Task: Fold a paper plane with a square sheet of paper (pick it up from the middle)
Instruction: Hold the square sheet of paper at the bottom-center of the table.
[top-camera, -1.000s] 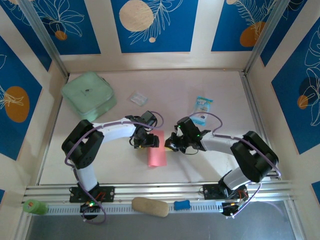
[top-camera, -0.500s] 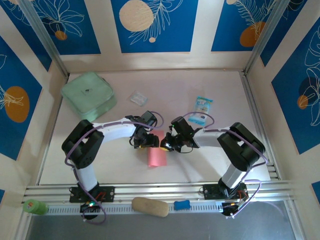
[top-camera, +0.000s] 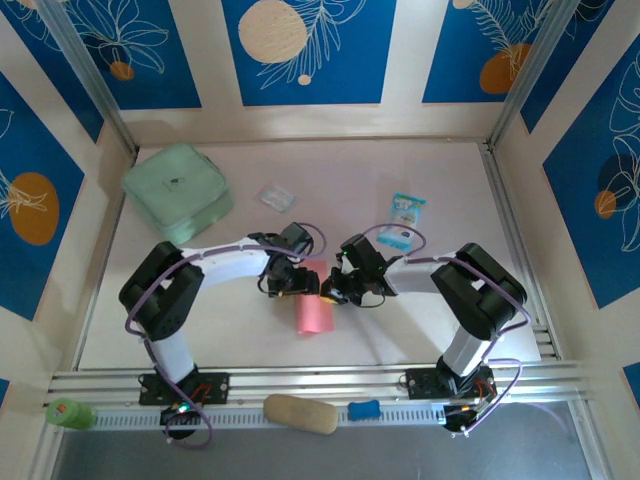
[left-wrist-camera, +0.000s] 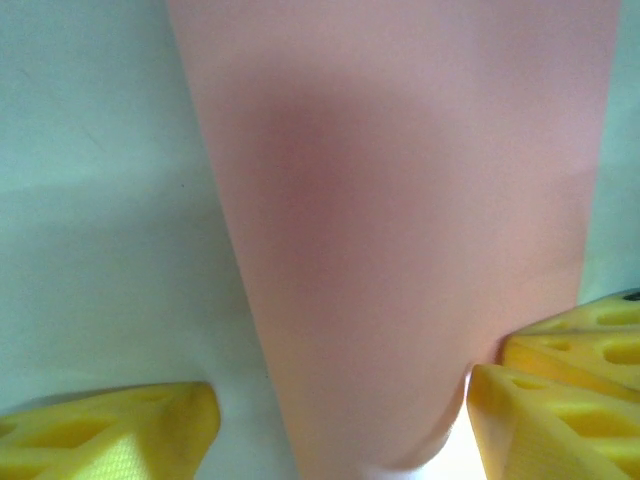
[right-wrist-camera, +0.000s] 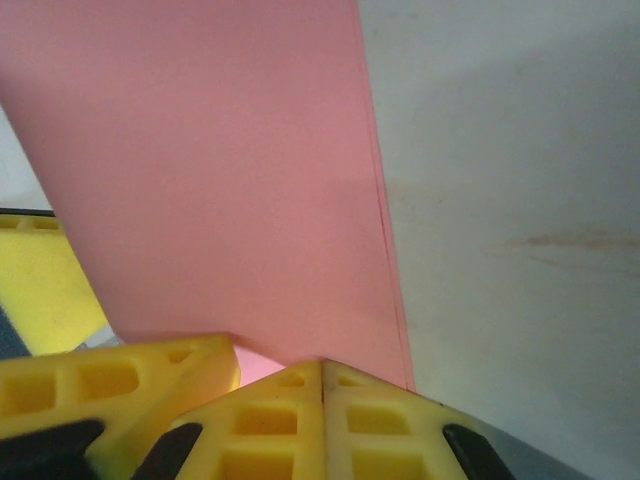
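Top external: the paper (top-camera: 312, 310), folded to a narrow strip, lies flat near mid-table, long axis near–far w/ a slight tilt. Its middle part sits between the two tools, the L gripper (top-camera: 296, 284) at the left edge and the R gripper (top-camera: 331, 292) at the right edge, tips facing across the strip. You thus have both arms about equally near. The rest of the strip runs from the tips both toward and away from the arm bases, i.e. crosswise to the tip-to-tip line. Pose: both arms have elbows swung outward, forearms angled in to the centre and wrists low over the table (top-camera: 200, 330). Left wrist view: the L gripper (left-wrist-camera: 340, 400) is well open. Its fingers (left-wrist-camera: 120, 430) stand either side of the paper (left-wrist-camera: 400, 220), one clear of it and one just beside its edge, w/ nothing clamped. Right wrist view: the R gripper (right-wrist-camera: 320, 375) is fully closed, pads meeting at the paper's (right-wrist-camera: 220, 170) near corner. You cannot tell whether it pinches that corner or only presses on it. Judgement: any fold here depends on keeping that crosswise relation, so expect the closed R tip to act as anchor while the open L side works the edge.
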